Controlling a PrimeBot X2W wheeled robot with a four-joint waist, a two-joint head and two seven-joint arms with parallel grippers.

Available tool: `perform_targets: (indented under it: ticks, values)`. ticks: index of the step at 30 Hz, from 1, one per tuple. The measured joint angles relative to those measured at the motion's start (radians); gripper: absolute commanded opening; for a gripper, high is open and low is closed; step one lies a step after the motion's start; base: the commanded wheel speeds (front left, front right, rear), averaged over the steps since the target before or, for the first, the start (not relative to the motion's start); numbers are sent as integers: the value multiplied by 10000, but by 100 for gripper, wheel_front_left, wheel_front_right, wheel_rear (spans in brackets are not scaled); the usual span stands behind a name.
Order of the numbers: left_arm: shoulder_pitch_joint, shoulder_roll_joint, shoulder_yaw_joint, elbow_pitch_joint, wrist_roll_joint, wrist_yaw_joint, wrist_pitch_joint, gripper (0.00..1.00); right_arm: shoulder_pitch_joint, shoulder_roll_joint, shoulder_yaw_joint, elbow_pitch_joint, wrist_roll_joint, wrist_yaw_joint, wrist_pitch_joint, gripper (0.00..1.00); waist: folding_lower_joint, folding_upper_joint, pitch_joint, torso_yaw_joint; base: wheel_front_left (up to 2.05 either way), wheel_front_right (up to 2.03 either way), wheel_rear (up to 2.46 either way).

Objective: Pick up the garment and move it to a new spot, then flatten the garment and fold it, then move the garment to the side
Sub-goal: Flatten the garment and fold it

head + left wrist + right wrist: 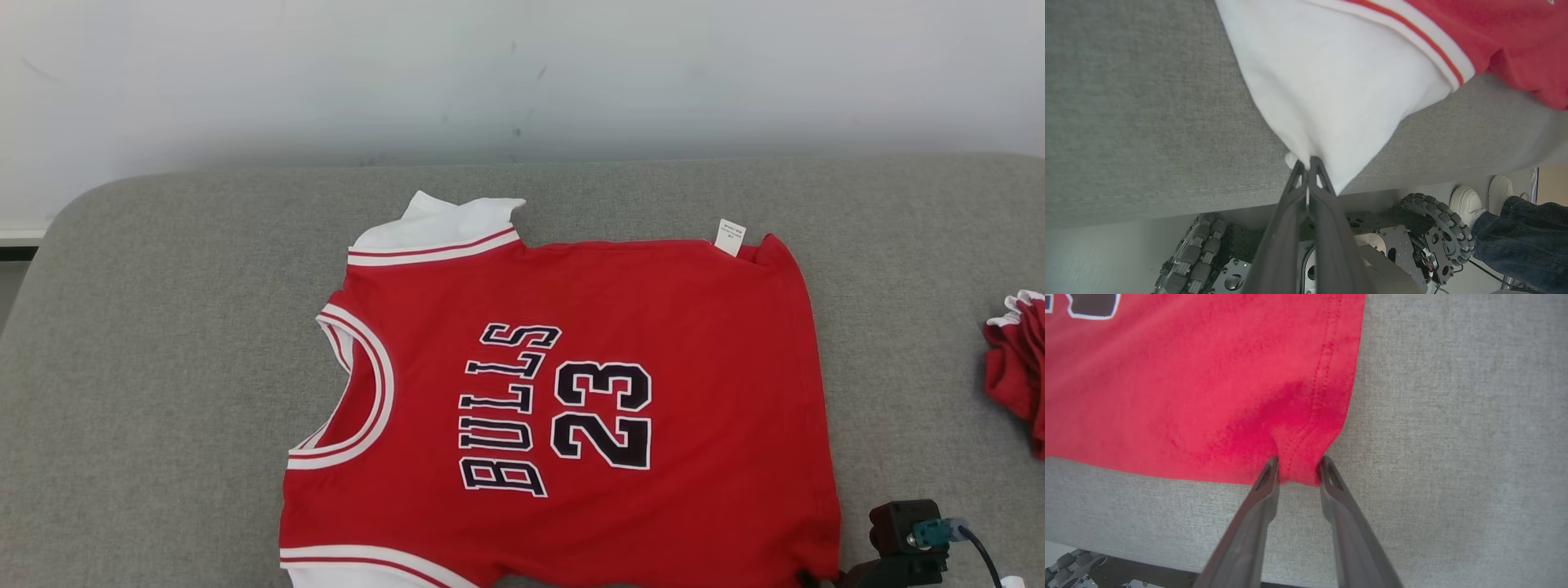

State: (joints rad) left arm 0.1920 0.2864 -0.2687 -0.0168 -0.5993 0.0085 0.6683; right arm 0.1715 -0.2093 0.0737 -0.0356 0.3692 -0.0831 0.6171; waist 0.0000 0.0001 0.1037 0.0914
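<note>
Garment: a red Bulls jersey (571, 392) with white short sleeves and the number 23, lying face up and mostly flat on the grey fabric-covered table (163, 327), neck towards the robot's left and hem towards its right.
Near edge: runs close to the table's front edge; the near white sleeve (1331, 81) reaches right to that edge.
Left claw (1308, 163): pressed together on the tip of the near white sleeve, which draws into a taut cone towards the pinch.
Right claw (1299, 465): fingers stand part-way apart on either side of the near hem corner, red cloth puckered between them; I cannot tell whether they grip it firmly.
Handling: light, thin, limp knit. It will sag and drape wherever it is unsupported and will slide easily over the table cloth. It is not fragile, though a shallow pinch may slip off.
Where to hold: the stitched hem and sleeve edges are doubled and give the surest bite; two corners on one side, held apart, should keep the cloth spread.
Far side: far sleeve (445, 224) rumpled, and a care label (730, 235) flipped out at the far hem.
Nearby: another red garment (1016, 367) bunched at the table's right edge, well apart.
Below: a person's white shoes (1468, 202) beside the robot's wheeled base (1437, 216).
</note>
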Motion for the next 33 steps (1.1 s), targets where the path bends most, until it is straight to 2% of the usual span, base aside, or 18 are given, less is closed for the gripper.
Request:
perform_targets:
  ticks: [1, 3, 4, 5, 14, 18, 24, 33]
  values:
    - [-11, -2, 0, 0, 0, 0, 0, 0, -9, -13, 10, -6, -4, 10, 2, 46, 0, 0, 6, 5, 0, 0, 0]
    - [-35, -8, -4, 0, -2, -2, 0, 0, -5, -17, 29, -8, -4, 12, 6, 35, 0, 0, 16, 17, 0, 0, 0]
    - [-54, -12, -8, 0, -2, -2, 0, 0, -1, -17, 38, -12, -4, 12, 8, 23, 0, 0, 21, 23, 0, 0, 0]
    - [-88, -15, -10, 2, -4, -6, 2, 0, 7, -17, 38, -12, -4, 12, 48, 0, 0, 0, 26, 29, 0, 0, 0]
    - [-73, -19, 65, -48, -211, -75, 84, 0, 363, -90, -25, -372, 15, 42, 90, 0, 0, 0, 55, 37, 0, 0, 0]
    - [403, 54, 295, -148, -516, 12, 107, 0, 549, -144, -77, -527, 48, 82, 171, 0, 0, 0, 41, -22, 0, 0, 0]
    - [936, 100, 407, -491, -732, 86, 343, 0, 900, -174, -391, -853, 184, 35, 171, 0, 0, -1, 15, -56, 0, 0, 0]
    - [1506, 105, 562, -1135, -1691, -52, 717, 0, 1564, -276, -1080, -1496, 479, -61, 203, 0, -1, -1, -80, 44, 0, 0, 0]
